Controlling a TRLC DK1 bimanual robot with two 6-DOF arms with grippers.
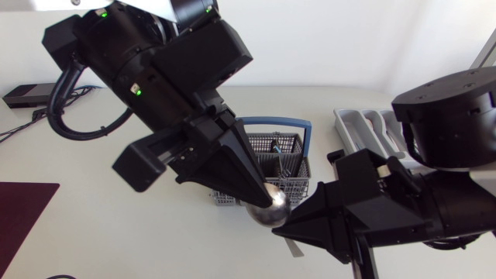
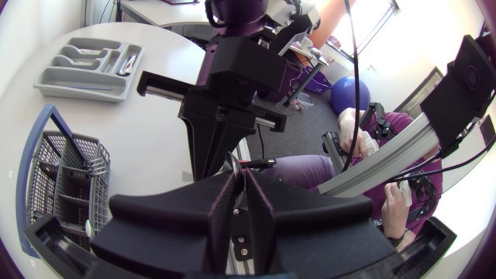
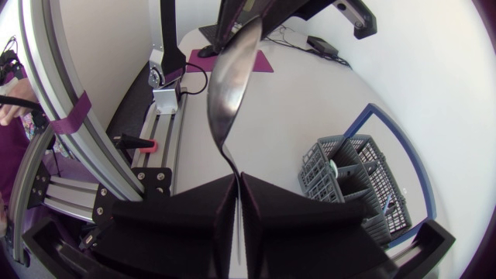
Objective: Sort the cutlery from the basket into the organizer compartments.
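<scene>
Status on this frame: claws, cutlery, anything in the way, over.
Both shut on spoon: right claw on handle, left claw at bowl tip. Spoon in air beside basket, organizer not reached. No obstruction seen.

The left black wedge-fingered gripper and the right black wedge-fingered gripper meet tip to tip, both clamped on one shiny steel spoon.

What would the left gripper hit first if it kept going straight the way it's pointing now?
The spoon: its bowl sits right at the tip of the left gripper. Just past it is the right gripper, shut on the spoon's handle. Depth is hard to judge, but they look almost nose to nose.
</scene>
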